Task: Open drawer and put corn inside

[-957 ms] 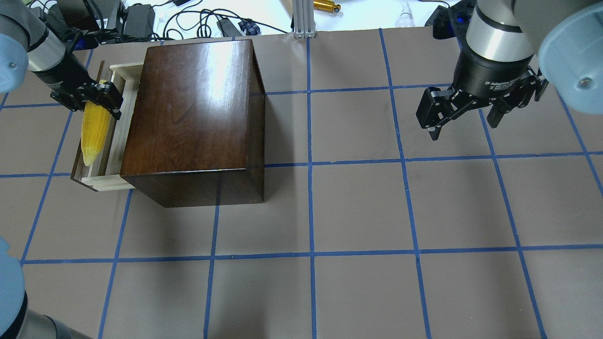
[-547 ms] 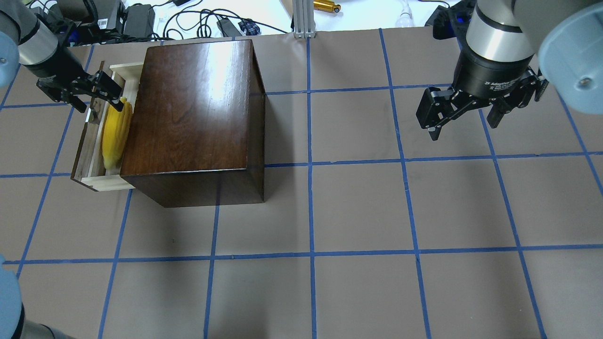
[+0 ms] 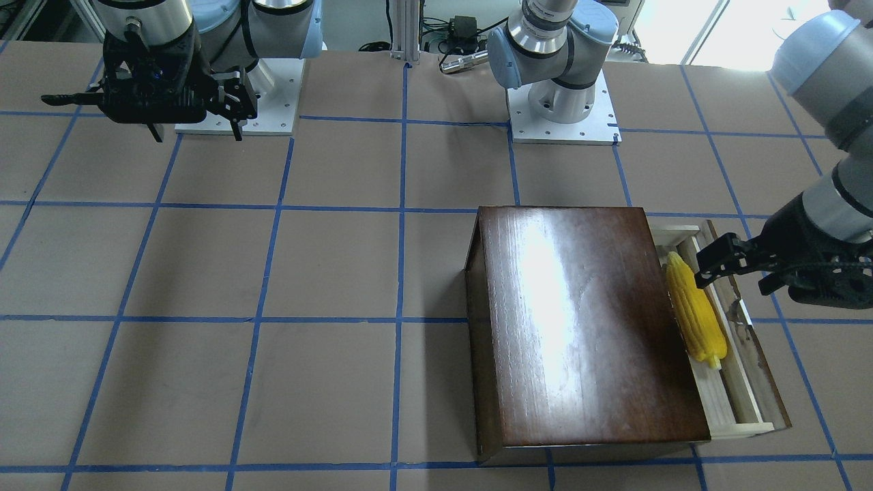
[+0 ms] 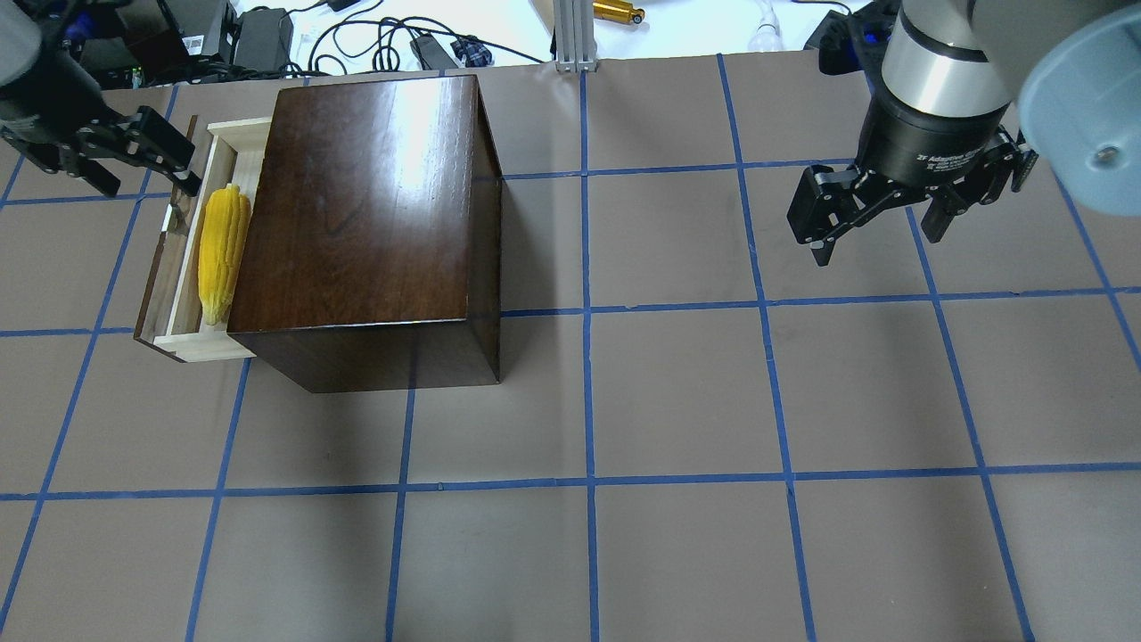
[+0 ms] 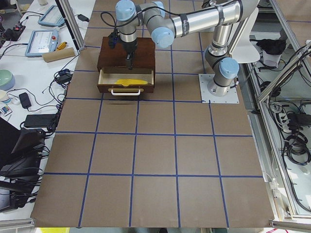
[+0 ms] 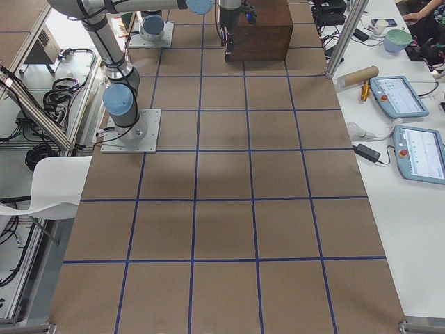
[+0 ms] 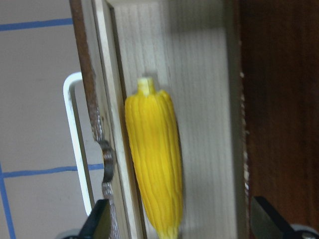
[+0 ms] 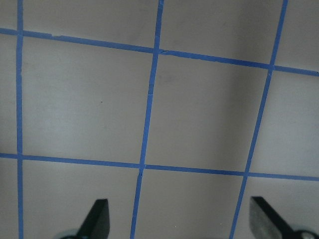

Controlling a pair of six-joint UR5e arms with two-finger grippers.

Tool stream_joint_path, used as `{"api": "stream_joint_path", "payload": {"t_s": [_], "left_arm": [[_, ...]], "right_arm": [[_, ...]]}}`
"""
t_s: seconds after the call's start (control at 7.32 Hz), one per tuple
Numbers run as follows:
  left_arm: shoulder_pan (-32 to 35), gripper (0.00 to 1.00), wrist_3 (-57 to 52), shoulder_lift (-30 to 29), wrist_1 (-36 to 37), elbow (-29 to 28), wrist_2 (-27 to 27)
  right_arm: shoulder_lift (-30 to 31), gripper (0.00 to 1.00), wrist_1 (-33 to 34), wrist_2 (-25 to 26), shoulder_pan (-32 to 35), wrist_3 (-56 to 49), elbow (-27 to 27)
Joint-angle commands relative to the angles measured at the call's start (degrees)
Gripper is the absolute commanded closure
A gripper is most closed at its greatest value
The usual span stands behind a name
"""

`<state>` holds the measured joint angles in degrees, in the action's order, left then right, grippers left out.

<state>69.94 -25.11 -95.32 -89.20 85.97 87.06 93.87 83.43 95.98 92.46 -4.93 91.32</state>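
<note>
The drawer [image 4: 183, 259] stands pulled out of the dark-brown box [image 4: 365, 214] on its left side; it also shows in the front view [image 3: 740, 372]. The yellow corn [image 4: 221, 252] lies loose in the pale-wood tray, also in the front view [image 3: 696, 317] and the left wrist view [image 7: 154, 162]. My left gripper [image 4: 111, 165] is open and empty, above the drawer. My right gripper [image 4: 878, 227] is open and empty over bare table at the far right.
A white wire handle [image 7: 75, 139] is on the drawer's front panel. Cables and power bricks [image 4: 267, 40] lie beyond the table's far edge. Blue tape lines grid the brown table [image 4: 677, 392].
My left gripper let go of the corn, which dropped into the drawer tray, then drew back up and to the left. The right arm has not moved.
</note>
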Motion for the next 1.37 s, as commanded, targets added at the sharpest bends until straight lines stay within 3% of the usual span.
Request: {"api": "stream_joint_path", "payload": {"t_s": [0.0, 0.55, 1.23], "left_arm": [[1.68, 0.0, 0.07, 6.44, -4.58, 0.52, -0.31], [16.33, 0.0, 16.47, 5.23, -4.58, 0.17, 6.01], [17.08, 0.0, 15.98, 5.67, -4.58, 0.78, 4.88]], "right_arm": [[0.0, 0.0, -0.02, 0.0, 0.0, -0.08, 0.0], [0.0, 0.0, 0.06, 0.0, 0.0, -0.08, 0.0], [0.0, 0.0, 0.06, 0.0, 0.0, 0.0, 0.0]]}}
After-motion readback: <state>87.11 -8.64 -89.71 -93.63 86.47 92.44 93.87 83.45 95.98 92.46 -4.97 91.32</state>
